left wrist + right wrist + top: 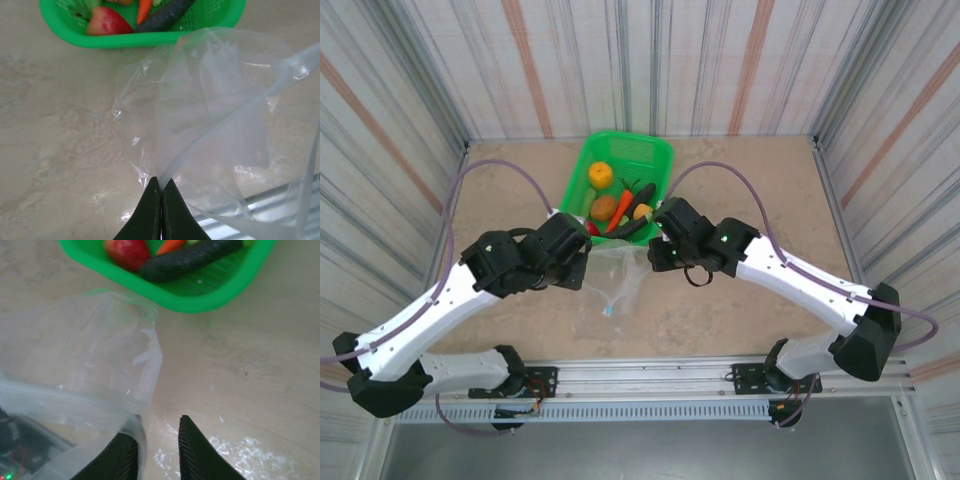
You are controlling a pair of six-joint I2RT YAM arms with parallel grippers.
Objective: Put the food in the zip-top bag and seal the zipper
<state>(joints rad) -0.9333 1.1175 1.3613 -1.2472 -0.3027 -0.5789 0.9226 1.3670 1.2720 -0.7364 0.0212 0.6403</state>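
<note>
The clear zip-top bag [616, 276] hangs crumpled between the two grippers, just in front of the green basket. My left gripper [161, 183] is shut on the bag's mouth edge, and the pale zipper strip [215, 134] runs up and right from its fingertips. My right gripper [157, 434] stands open. The bag's [85, 355] edge drapes over its left finger and nothing lies in the gap. The food sits in the basket: orange [601, 175], potato [605, 207], carrot [621, 209], dark cucumber [185, 260], red fruit [127, 250], small yellow fruit [642, 211].
The green mesh basket [655, 160] stands at the middle back of the table, close behind both grippers. Striped walls close in the left, right and far sides. Bare tabletop [750, 190] lies on either side of the basket and in front of the bag.
</note>
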